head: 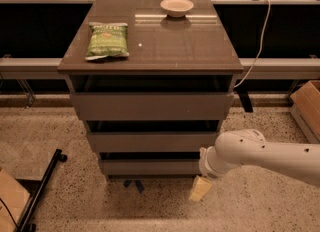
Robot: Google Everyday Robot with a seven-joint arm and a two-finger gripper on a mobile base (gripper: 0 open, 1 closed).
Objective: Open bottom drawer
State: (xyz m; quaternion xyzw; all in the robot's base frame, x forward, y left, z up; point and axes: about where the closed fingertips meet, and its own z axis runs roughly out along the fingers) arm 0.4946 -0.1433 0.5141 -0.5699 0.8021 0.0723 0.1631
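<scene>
The bottom drawer point(150, 167) is the lowest and narrowest grey-brown front of three in the cabinet, close to the floor. Its front sits only slightly forward, with a dark gap above it. The mid-sized front point(152, 141) and the tallest top front point(150, 106) are above it. My gripper point(200, 190) hangs from the white arm point(260, 156) that comes in from the right. It is low, just right of and slightly below the bottom drawer's right end, near the floor. Only a pale yellow finger shows.
The cabinet top point(190, 46) holds a green snack bag point(106, 40) at the left and a small white bowl point(176, 7) at the back. A black stand leg point(42, 188) lies on the floor at the left. A cardboard box point(307, 107) sits at the right. A white cable point(257, 46) hangs right.
</scene>
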